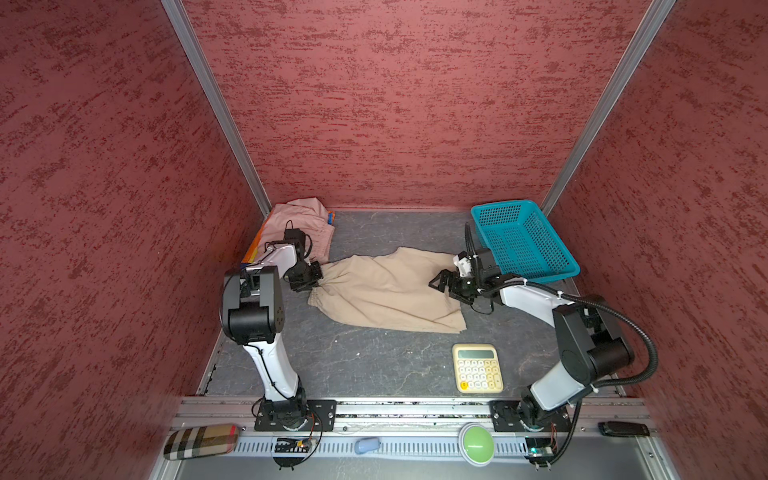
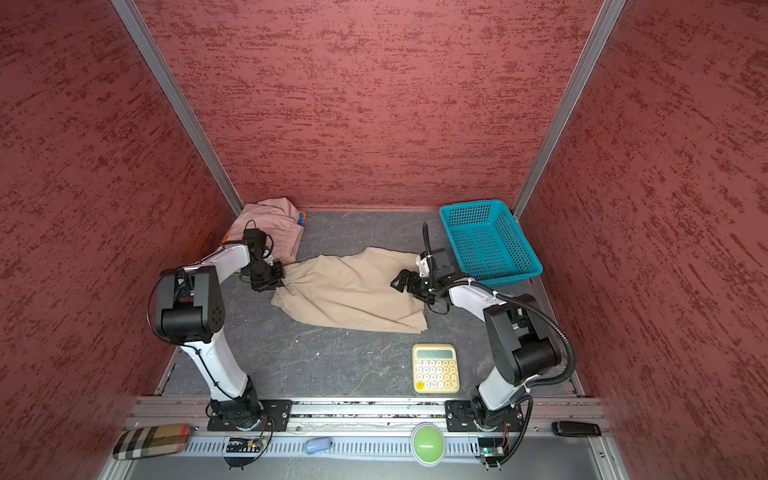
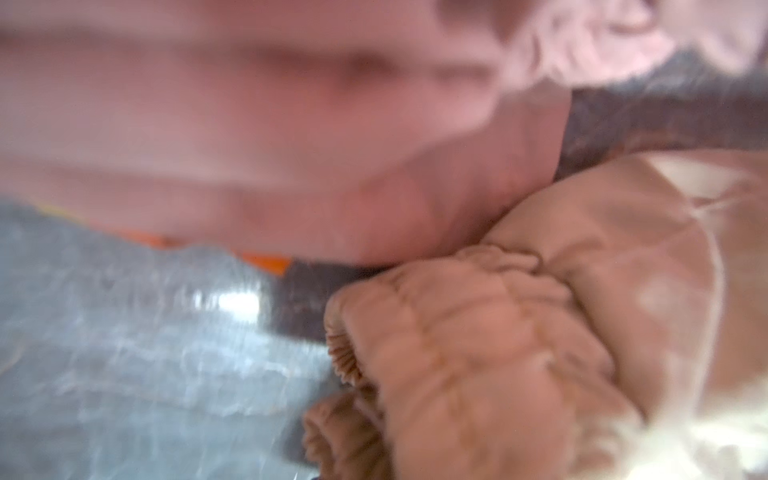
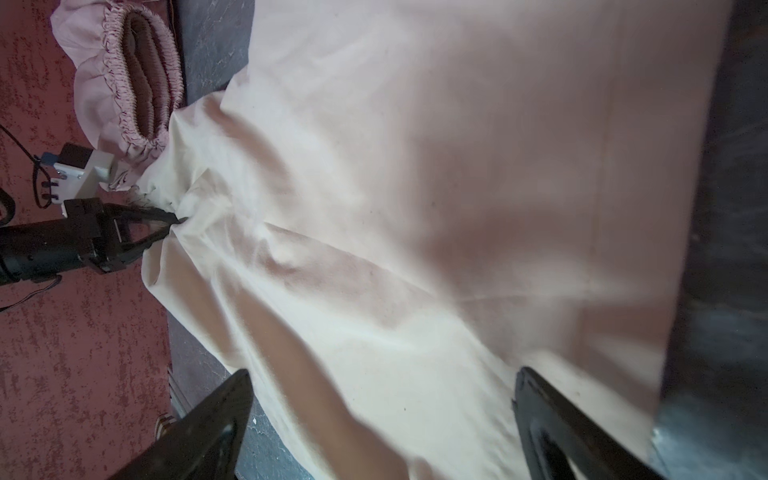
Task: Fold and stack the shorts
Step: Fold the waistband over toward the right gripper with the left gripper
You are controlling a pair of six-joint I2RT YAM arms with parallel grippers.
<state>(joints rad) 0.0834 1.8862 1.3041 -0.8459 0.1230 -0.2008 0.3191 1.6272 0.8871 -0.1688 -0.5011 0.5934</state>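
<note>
The beige shorts (image 1: 390, 291) (image 2: 353, 291) lie spread across the middle of the mat. My left gripper (image 1: 319, 284) (image 2: 281, 284) is shut on their gathered waistband (image 3: 457, 332) at the left end. My right gripper (image 1: 440, 282) (image 2: 401, 282) (image 4: 382, 415) hovers open over the leg end of the cloth (image 4: 415, 208), with nothing between its fingers (image 4: 216, 424). The dusty pink shorts (image 1: 299, 224) (image 4: 141, 83) sit bunched in the back left corner. They lie on the rainbow shorts, of which only an orange and blue edge (image 1: 331, 217) (image 3: 266, 262) shows.
A teal perforated basket (image 1: 523, 241) stands tilted at the back right, just behind my right wrist. A cream calculator (image 1: 478, 368) lies near the front right. A green button (image 1: 476, 444) and a checked case (image 1: 201, 441) rest on the front rail. Red walls close in three sides.
</note>
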